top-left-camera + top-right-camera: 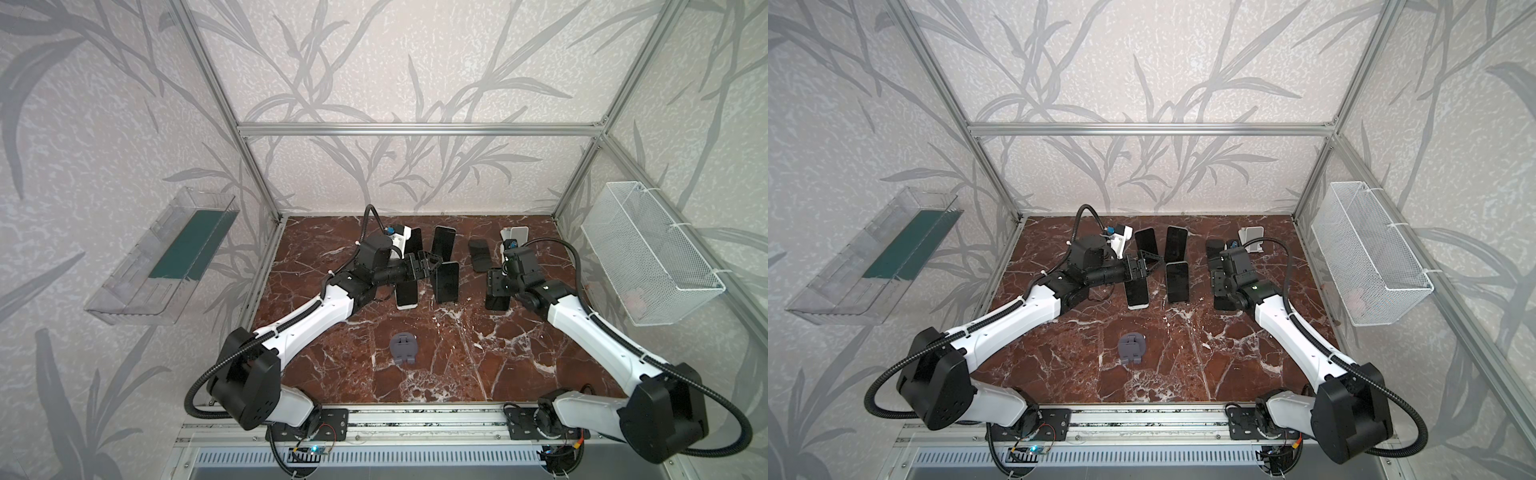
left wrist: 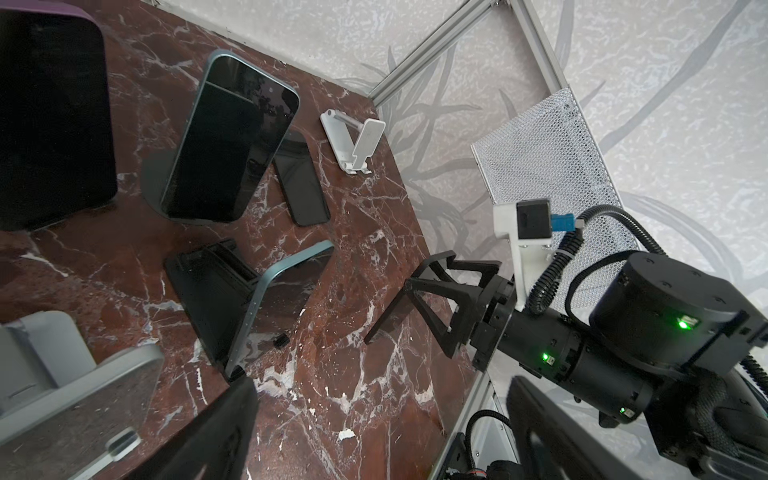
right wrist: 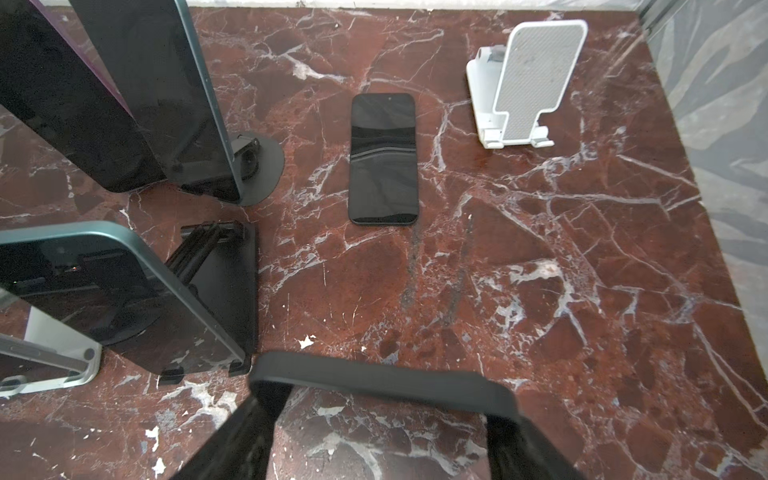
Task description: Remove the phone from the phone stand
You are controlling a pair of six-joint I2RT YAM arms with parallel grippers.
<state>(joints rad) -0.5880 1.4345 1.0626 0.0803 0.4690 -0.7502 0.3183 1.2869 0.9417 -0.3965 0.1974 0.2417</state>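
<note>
My right gripper [image 1: 496, 286] [image 3: 378, 401] is shut on the side edges of a black phone [image 1: 497, 302] [image 3: 374, 380] at the table's right middle. The phone's dark edge spans both fingers, and marble shows beyond it. My left gripper [image 1: 432, 264] [image 2: 386, 436] hangs open with nothing between its fingers, beside a teal phone [image 1: 447, 282] [image 2: 266, 299] leaning on a black phone stand [image 2: 208, 286]. Another teal phone [image 1: 442, 243] [image 3: 166, 99] stands on a round black stand [image 3: 266, 166]. A purple-edged phone [image 1: 413, 241] and a pale phone [image 1: 406, 296] also stand propped.
A black phone [image 3: 383, 160] lies flat at the back. A white stand [image 1: 515, 237] [image 3: 528, 83] and a grey stand [image 1: 403, 349] hold nothing. A wire basket [image 1: 648, 253] hangs on the right wall, a clear tray [image 1: 166, 257] on the left wall.
</note>
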